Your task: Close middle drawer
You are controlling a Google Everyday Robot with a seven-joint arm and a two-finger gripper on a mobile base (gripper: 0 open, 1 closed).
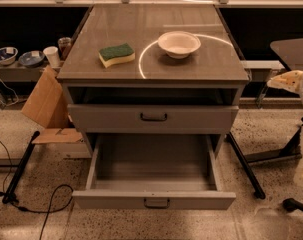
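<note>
While the uppermost drawer (201, 118) sits only slightly out of the grey cabinet (201, 66), showing a dark slot behind its tall front, the middle drawer (153, 166) just below it is pulled far out toward the camera. Its deep, plain tray is exposed from back wall to front and holds nothing. Its low flat front lies nearest the camera, just above the speckled floor (271, 134), with a small dark handle (157, 203) at the centre. On the cabinet top rest 2 things, near each other but not touching: a green-topped yellow sponge (116, 55) toward the left and a white bowl (179, 44) to its right. A curved streak of reflected light runs across the surface between them. The gripper (287, 81) appears as a pale shape at the far right edge, about level with the cabinet top's front edge and well apart from the middle drawer. It is open and has hold of nothing. A sheet of brown cardboard (45, 106) leans beside the cabinet's left side, and black cables (51, 204) trail over the floor at lower left.
</note>
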